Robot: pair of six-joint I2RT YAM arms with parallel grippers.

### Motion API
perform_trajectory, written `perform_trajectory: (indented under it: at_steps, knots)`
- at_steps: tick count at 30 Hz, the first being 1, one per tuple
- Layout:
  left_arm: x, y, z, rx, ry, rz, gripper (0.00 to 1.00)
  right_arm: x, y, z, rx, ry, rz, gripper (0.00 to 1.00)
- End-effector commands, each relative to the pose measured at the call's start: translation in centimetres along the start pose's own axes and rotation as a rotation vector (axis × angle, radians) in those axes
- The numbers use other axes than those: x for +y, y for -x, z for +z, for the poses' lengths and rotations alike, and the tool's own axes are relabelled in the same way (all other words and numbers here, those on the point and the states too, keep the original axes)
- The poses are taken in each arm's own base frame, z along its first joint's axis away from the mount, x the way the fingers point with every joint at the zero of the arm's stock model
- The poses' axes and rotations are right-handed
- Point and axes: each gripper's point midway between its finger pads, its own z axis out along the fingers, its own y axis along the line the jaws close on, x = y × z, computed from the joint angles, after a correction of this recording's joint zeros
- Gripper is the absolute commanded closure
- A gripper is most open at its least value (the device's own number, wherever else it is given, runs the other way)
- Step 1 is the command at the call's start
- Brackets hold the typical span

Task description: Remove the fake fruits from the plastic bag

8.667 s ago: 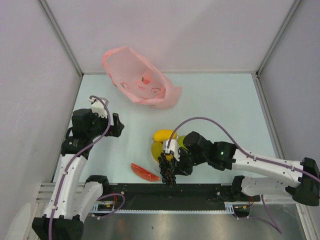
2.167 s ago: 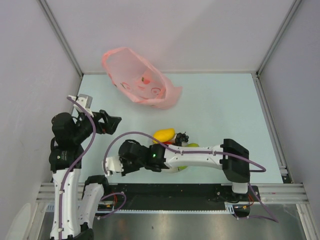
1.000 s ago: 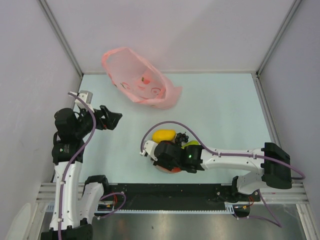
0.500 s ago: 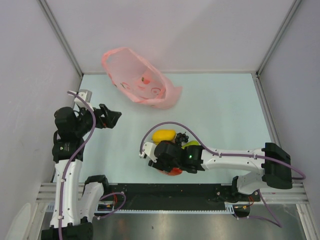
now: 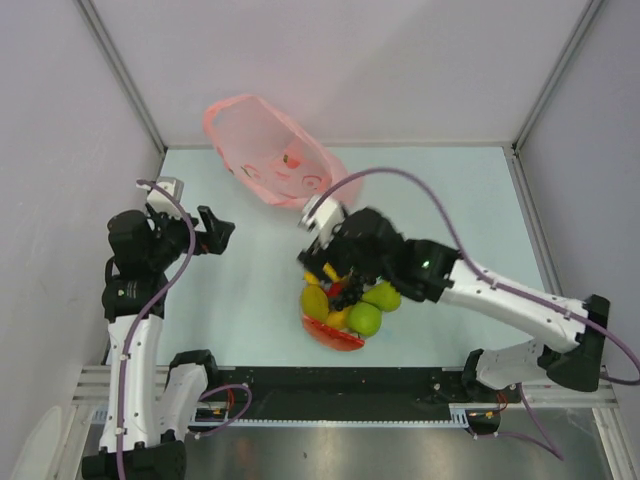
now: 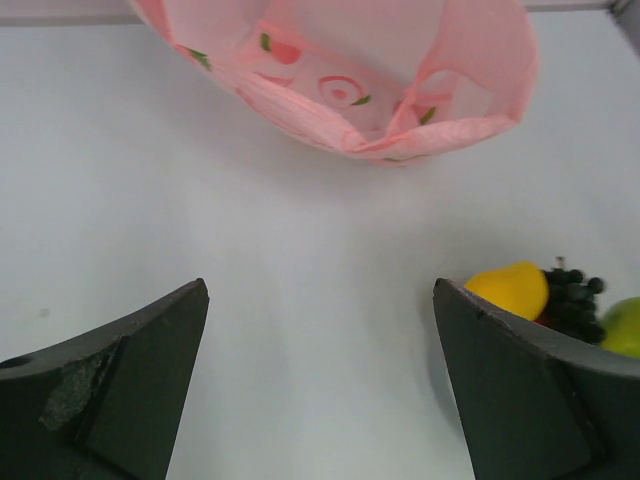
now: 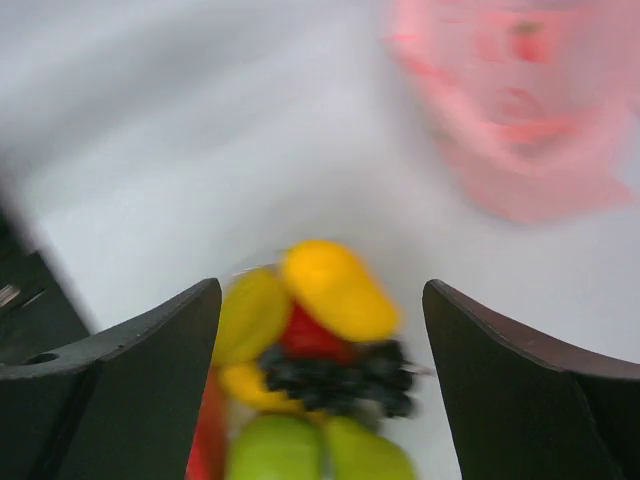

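The fake fruits lie heaped on the table: a yellow-orange mango (image 7: pixel 335 285), a dark grape bunch (image 5: pixel 345 290), green pears (image 5: pixel 366 318) and a watermelon slice (image 5: pixel 340 340) at the near side. The pink plastic bag (image 5: pixel 265 150) lies on its side at the far left, mouth toward the arms, also visible in the left wrist view (image 6: pixel 340 80). My right gripper (image 5: pixel 322 262) hangs open and empty above the heap's far edge, and in its blurred wrist view (image 7: pixel 320 300) the heap shows between the fingers. My left gripper (image 5: pixel 215 230) is open and empty, left of the heap, facing the bag.
White walls with metal corner posts (image 5: pixel 120 70) close in the table on three sides. The black rail (image 5: pixel 330 405) with the arm bases runs along the near edge. The right arm's forearm (image 5: pixel 500 300) stretches across the right half of the table.
My right gripper has opened from shut, leaving the watermelon slice at the heap's near side, then lifted and swung away toward the bag. The left arm has risen a little.
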Motion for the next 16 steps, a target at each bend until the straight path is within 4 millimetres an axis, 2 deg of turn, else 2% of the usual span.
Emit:
perform_trajectory:
  at_steps: [1, 4, 5, 7, 8, 10, 11, 12, 16]
  knots:
    - [3.8, 1.6, -1.3, -0.004, 0.199, 0.192, 0.00, -13.6, -1.2, -4.0, 0.022, -0.342, 0.190, 0.13]
    - [4.6, 1.1, -1.5, 0.036, 0.231, 0.236, 0.00, -18.9, -5.1, -6.6, 0.106, -0.473, 0.361, 0.12]
    - [4.7, 0.8, -1.5, 0.047, 0.229, 0.239, 0.00, -21.6, -7.4, -8.6, 0.151, -0.549, 0.433, 0.08]
    - [4.6, 0.3, -1.3, 0.062, 0.216, 0.223, 0.00, -23.1, -9.4, -10.6, 0.170, -0.623, 0.519, 0.03]
    - [4.3, 0.0, -1.0, 0.066, 0.188, 0.214, 0.00, -23.7, -10.0, -12.4, 0.164, -0.684, 0.543, 0.00]
    - [4.6, -0.8, -0.4, 0.099, 0.172, 0.220, 0.00, -23.7, -11.9, -14.1, 0.206, -0.757, 0.553, 0.00]
    - [5.0, -1.0, -0.2, 0.111, 0.183, 0.226, 0.00, -23.4, -11.7, -15.3, 0.184, -0.777, 0.546, 0.00]
    - [5.4, -1.1, 0.1, 0.118, 0.193, 0.229, 0.00, -23.0, -12.4, -15.5, 0.194, -0.782, 0.542, 0.00]
    - [6.6, -1.3, 1.1, 0.142, 0.218, 0.239, 0.00, -22.7, -12.1, -16.6, 0.147, -0.793, 0.530, 0.00]
